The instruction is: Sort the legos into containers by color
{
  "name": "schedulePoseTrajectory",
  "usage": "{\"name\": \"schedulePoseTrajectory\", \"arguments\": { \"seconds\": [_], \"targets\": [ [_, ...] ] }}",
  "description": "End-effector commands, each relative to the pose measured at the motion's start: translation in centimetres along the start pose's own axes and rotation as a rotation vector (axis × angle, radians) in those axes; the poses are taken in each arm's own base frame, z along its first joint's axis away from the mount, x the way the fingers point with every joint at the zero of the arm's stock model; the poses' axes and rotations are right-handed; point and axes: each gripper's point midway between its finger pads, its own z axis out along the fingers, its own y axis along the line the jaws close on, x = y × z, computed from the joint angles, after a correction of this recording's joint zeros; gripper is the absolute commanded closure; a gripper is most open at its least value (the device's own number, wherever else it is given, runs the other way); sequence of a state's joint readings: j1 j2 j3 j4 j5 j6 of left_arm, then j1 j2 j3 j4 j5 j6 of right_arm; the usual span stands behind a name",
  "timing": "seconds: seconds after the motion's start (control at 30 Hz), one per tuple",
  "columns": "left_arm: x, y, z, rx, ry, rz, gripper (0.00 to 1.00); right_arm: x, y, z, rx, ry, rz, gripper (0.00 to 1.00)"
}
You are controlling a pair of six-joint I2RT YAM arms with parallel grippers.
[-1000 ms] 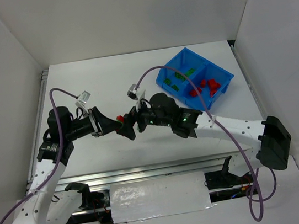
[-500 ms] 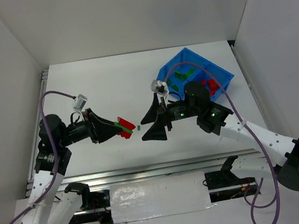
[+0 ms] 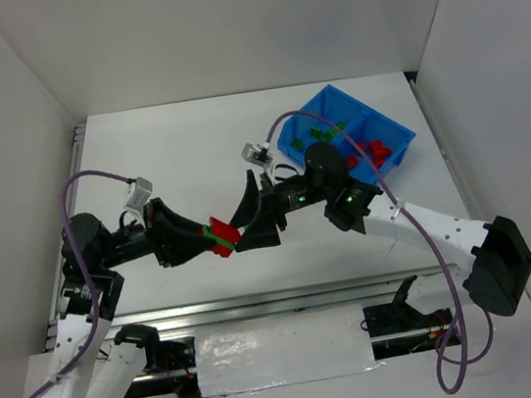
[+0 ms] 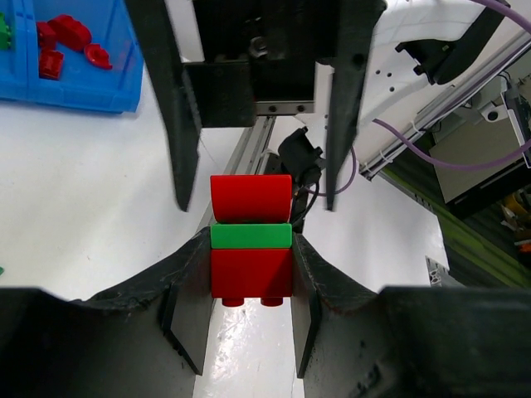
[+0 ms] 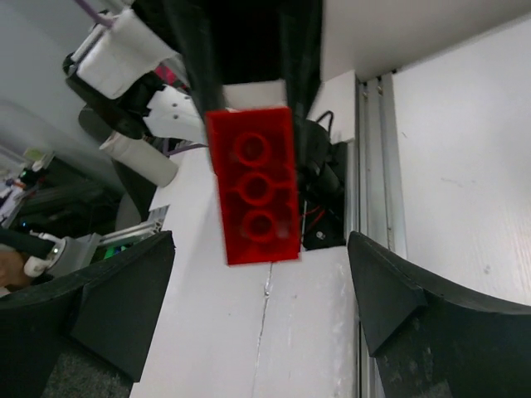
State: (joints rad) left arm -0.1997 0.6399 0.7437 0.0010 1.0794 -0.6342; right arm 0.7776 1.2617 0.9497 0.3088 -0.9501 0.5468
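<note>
Lego stack of a red brick, a thin green plate and a round-topped red brick, held in the air above the table, left of centre and well apart from the bin.

Left gripper: jaws pinched on the lower red brick, pads flat against its two side faces. The upper red brick projects free beyond the fingertips.

Right gripper: jaws spread wide, one finger on each side of the projecting end. The left wrist view shows a gap on both sides, so there is no contact.

Bin: blue, set at an angle in the far right corner, close to the right wall. Green legos lie in its left compartment and red legos in its right, with the divider between them.

Bare white tabletop lies to the left of the bin and along the far edge. A metal rail bounds the near edge.
</note>
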Motion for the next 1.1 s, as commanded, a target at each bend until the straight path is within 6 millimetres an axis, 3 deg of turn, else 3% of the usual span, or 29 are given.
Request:
{"name": "schedulePoseTrajectory", "arguments": {
  "seconds": [0.0,0.27,0.33,0.37,0.43,0.47,0.53,0.6,0.63,0.73,0.83,0.9,0.93,0.97,1.0,1.03,1.07],
  "targets": [
    [-0.1,-0.5,0.1,0.038,0.003,0.048,1.00,-3.2,3.7,1.0,-0.134,-0.047,-0.140,0.13],
    [0.1,-0.3,0.2,0.042,0.000,0.041,1.00,-2.9,3.3,2.4,-0.166,-0.045,-0.140,0.43],
    [0.1,-0.1,0.2,0.039,-0.001,0.037,1.00,-3.0,3.3,2.7,-0.169,-0.044,-0.144,0.78],
    [0.1,-0.1,0.2,0.040,0.001,0.034,1.00,-3.0,3.2,2.7,-0.168,-0.045,-0.142,0.83],
    [0.1,0.0,0.2,0.035,0.000,0.039,1.00,-3.0,3.2,2.7,-0.168,-0.043,-0.141,0.82],
    [0.1,0.1,0.2,0.032,0.001,0.038,1.00,-3.0,3.1,2.7,-0.164,-0.042,-0.150,0.98],
    [0.2,0.4,0.2,0.017,0.002,0.039,1.00,-2.8,2.2,1.8,-0.104,-0.035,-0.147,1.00],
    [0.2,0.3,0.2,0.012,0.002,0.045,1.00,-3.0,-0.4,0.4,0.013,-0.082,-0.155,1.00],
    [0.3,0.4,0.1,0.008,0.003,0.049,1.00,-3.5,-1.9,-1.5,0.076,-0.129,-0.151,1.00],
    [0.3,0.6,0.0,-0.010,-0.010,0.071,1.00,-4.4,-4.1,-4.8,0.180,-0.180,-0.132,1.00],
    [0.3,0.5,0.0,-0.008,-0.017,0.091,1.00,-6.3,-10.5,-10.4,0.541,-0.289,-0.063,1.00],
    [0.0,0.6,-0.1,-0.027,-0.023,0.097,1.00,-7.0,-15.1,-16.4,0.854,-0.391,0.080,1.00],
    [0.0,0.8,-0.2,-0.044,-0.025,0.112,1.00,-4.7,-19.5,-22.6,1.248,-0.448,0.254,1.00],
    [0.1,1.5,-0.3,-0.096,-0.028,0.087,1.00,-6.7,-19.9,-27.3,1.441,-0.595,0.347,1.00],
    [0.0,2.0,-0.4,-0.125,-0.031,0.093,1.00,-4.9,-21.7,-32.3,1.720,-0.631,0.431,1.00],
    [-0.2,2.6,-0.5,-0.164,-0.043,0.087,1.00,-4.7,-21.2,-34.1,1.812,-0.616,0.493,1.00],
    [0.0,2.9,-0.6,-0.180,-0.039,0.078,1.00,-3.7,-22.4,-36.0,1.891,-0.594,0.543,1.00]
  ]
}}
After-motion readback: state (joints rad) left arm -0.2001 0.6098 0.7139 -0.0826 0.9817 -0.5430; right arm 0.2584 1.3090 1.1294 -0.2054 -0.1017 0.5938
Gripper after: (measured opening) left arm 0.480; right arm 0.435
